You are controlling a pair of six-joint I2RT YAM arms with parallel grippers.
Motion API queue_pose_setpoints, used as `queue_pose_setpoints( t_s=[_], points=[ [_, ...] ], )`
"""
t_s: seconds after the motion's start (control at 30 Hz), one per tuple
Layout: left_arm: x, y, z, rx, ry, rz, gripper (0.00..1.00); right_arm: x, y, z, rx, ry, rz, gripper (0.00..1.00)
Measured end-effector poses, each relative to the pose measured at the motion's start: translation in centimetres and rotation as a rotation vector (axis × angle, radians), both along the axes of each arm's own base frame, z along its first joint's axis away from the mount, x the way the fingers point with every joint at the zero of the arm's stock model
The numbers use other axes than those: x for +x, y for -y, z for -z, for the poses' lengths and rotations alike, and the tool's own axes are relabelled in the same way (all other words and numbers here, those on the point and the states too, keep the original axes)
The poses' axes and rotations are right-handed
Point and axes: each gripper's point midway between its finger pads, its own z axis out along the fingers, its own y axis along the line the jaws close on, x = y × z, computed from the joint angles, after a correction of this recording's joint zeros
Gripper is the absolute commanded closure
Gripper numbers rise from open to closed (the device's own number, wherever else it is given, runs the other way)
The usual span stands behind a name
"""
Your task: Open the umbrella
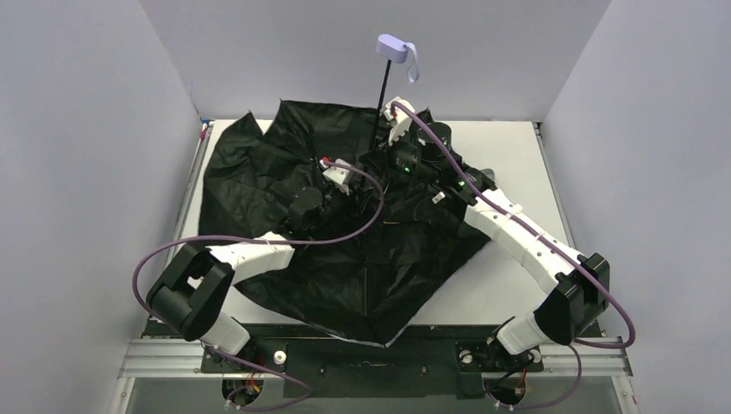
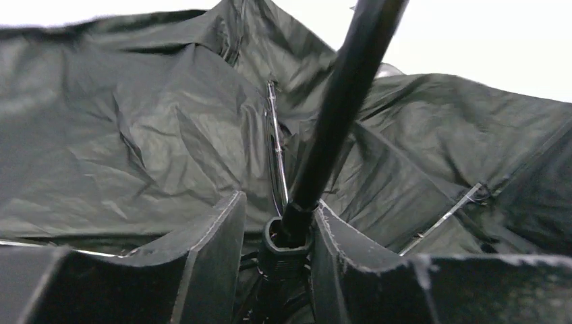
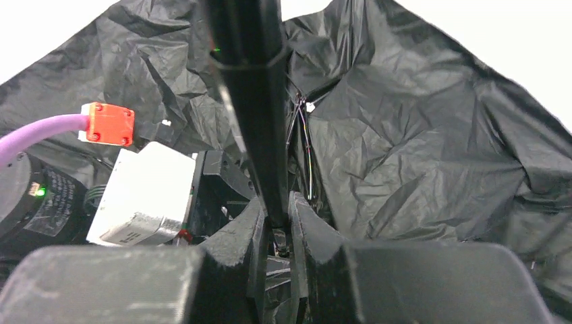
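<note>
The umbrella (image 1: 259, 172) lies upside down on the table, its black underside spread wide and facing up. Its thin black shaft (image 1: 382, 86) stands upright with the lavender knob handle (image 1: 393, 47) and strap at the top. My left gripper (image 1: 358, 172) is low at the hub; in the left wrist view (image 2: 280, 229) its jaws are opening round the black runner collar (image 2: 287, 246) at the foot of the shaft (image 2: 337, 108). My right gripper (image 1: 384, 145) is shut on the shaft (image 3: 253, 101) just above, as the right wrist view (image 3: 275, 212) shows.
The canopy covers most of the white table (image 1: 517, 285) and overhangs its front edge. Grey walls close in the back and both sides. The left arm's white wrist camera (image 3: 145, 196) and purple cable sit close beside my right gripper.
</note>
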Motion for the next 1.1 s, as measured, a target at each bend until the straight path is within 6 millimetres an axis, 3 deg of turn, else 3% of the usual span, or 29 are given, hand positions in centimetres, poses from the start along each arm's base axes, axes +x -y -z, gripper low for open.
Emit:
queue_pose_setpoints(
  t_s=[0.13, 0.2, 0.37, 0.57, 0.7, 0.83, 1.1],
  points=[
    [-0.5, -1.6, 0.2, 0.007, 0.006, -0.004, 0.58, -0.2, -0.4, -0.5, 0.022, 0.006, -0.017, 1.0],
    [-1.1, -2.5, -0.7, 0.019, 0.037, -0.001, 0.58, -0.7, -1.0, -0.9, 0.037, 0.018, -0.045, 1.0],
    [-1.3, -3.7, -4.1, 0.089, 0.149, 0.02, 0.43, -1.7, -1.3, -2.7, 0.093, 0.097, -0.085, 1.0],
    [-1.6, -3.1, -8.8, 0.152, 0.291, 0.096, 0.42, -2.0, -0.9, -4.4, 0.109, 0.169, -0.089, 1.0],
    [-2.1, -2.4, -10.8, 0.166, 0.36, 0.144, 0.49, -2.0, -0.8, -4.2, 0.103, 0.173, -0.09, 1.0],
    [-2.6, -1.7, -11.6, 0.181, 0.4, 0.179, 0.66, -2.0, -0.8, -3.9, 0.097, 0.172, -0.09, 1.0],
    [-1.7, -1.8, -9.4, 0.211, 0.375, 0.191, 0.77, -1.9, -0.9, -3.2, 0.083, 0.152, -0.088, 1.0]
  ],
)
